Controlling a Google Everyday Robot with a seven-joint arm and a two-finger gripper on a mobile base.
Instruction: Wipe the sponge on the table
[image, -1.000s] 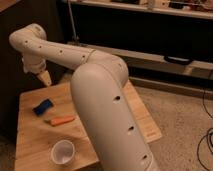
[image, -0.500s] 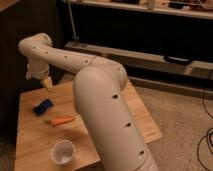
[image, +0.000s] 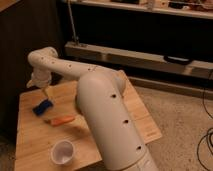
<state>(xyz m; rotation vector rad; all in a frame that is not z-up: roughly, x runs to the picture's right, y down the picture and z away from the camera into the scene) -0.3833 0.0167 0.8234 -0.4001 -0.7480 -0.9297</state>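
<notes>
- Camera view, looking down past the robot's own arm onto a low bench with a light plank top and visible grain stripes.
- Arm: thick white links dotted with small dark holes. It rises from the bottom edge of the view, crosses the middle of the bench top and bends back toward the far left corner.
- Gripper: at the end of the arm, pointing down over the left part of the bench, over the far end of the sponge. Its fingers stand spread, with nothing held between them. Whether the tips touch the sponge cannot be told.
- Sponge: small bright-blue block, lying flat on the bench top near the left edge, its long side running diagonally, directly below the gripper.
- Carrot: orange, lying flat on the bench, near the sponge on its near right side and apart from it. Its right end lies close beside the thick arm link.
- Cup: white, upright, mouth open upward, on the near part of the bench, well apart from the sponge.
- Shelf: long, pale, horizontal, behind the bench against a dark background.
- Floor: speckled grey, to the right of the bench.
- Cables: dark, on the floor at the right edge.
</notes>
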